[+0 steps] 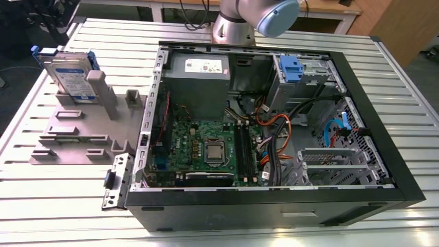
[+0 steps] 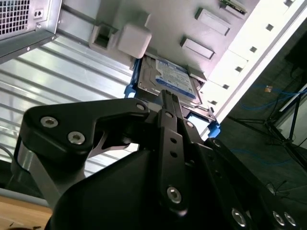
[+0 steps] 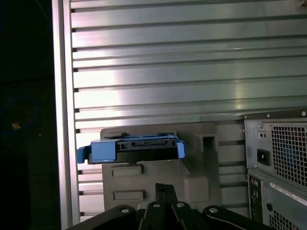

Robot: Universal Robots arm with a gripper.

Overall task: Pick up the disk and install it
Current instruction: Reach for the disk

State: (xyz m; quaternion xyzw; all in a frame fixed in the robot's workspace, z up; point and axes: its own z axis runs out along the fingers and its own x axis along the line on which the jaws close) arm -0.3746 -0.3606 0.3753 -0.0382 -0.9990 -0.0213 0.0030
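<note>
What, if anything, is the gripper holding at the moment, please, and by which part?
Nothing: the gripper is shut and empty, clear of the disk, which stands on edge in the grey holder.

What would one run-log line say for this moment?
disk: on edge in grey holder, outside computer case, not yet picked | gripper: shut, empty, facing disk, not touching

Disk stands on edge in a holder on the table, at the exterior view's left of the open computer case. Inside the case: power supply at the far end, motherboard nearer, drive cage toward the exterior view's right. Arm rises behind the case. Gripper hangs above the disk, apart.
</note>
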